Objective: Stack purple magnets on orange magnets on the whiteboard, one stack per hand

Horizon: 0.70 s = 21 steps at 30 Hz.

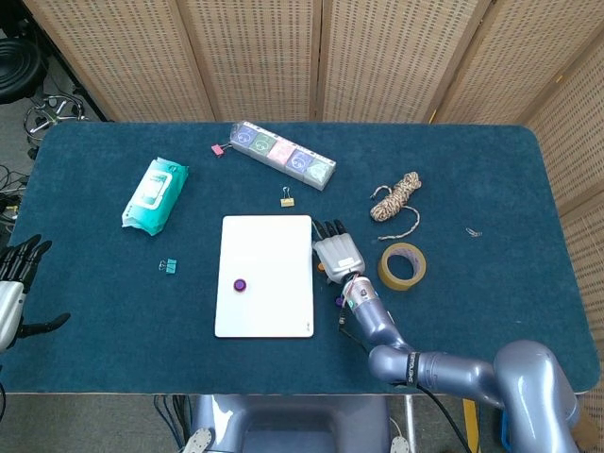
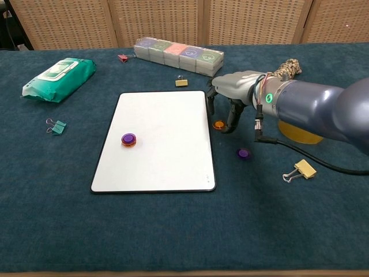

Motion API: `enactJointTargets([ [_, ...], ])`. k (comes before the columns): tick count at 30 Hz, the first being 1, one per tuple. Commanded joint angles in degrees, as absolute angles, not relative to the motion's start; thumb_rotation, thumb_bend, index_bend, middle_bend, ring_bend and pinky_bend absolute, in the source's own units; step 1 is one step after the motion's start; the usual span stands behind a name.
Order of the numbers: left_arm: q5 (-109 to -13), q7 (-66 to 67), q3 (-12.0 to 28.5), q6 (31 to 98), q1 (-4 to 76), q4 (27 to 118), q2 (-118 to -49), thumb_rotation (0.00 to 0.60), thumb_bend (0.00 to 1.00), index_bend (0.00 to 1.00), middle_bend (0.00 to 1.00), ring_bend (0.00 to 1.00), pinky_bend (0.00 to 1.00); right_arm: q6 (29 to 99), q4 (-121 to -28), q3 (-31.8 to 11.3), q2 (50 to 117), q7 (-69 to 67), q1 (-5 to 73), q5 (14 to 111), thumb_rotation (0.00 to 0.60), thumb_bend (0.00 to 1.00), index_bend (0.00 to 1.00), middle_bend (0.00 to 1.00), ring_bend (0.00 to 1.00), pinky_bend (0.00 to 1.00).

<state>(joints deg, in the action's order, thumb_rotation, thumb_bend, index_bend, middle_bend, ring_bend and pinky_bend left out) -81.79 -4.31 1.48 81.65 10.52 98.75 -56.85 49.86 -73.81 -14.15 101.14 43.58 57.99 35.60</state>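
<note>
My right hand (image 2: pixel 230 95): smooth grey metal-look shell, satin sheen. Whiteboard (image 2: pixel 155 138): glossy white. Table cover (image 2: pixel 173 231): matt blue cloth. Tape roll (image 1: pixel 402 265): shiny translucent plastic. Cord (image 1: pixel 396 197): rough twisted fibre.

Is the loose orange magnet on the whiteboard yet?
No. The orange magnet lies on the cloth beside the whiteboard, under the right hand.
</note>
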Motion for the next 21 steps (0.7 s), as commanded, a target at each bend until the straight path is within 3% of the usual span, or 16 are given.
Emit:
enactJointTargets([
  [1, -81.8, -4.3, 1.6, 81.6, 10.5, 98.7, -56.8, 0.6, 0.07, 0.0, 0.0, 0.0, 0.0, 49.7, -73.6, -13.9, 101.2, 43.5, 58.1, 35.1, 0.6, 0.27, 0.38, 0.0, 0.0, 0.0],
  [21, -81.9, -5.3, 2.5, 80.3, 10.1, 98.7, -56.5, 0.6, 0.07, 0.0, 0.0, 0.0, 0.0, 48.7, -70.6, -13.3, 102.0, 42.9, 60.0, 31.0, 0.6, 0.32, 0.4, 0.0, 0.0, 0.0],
])
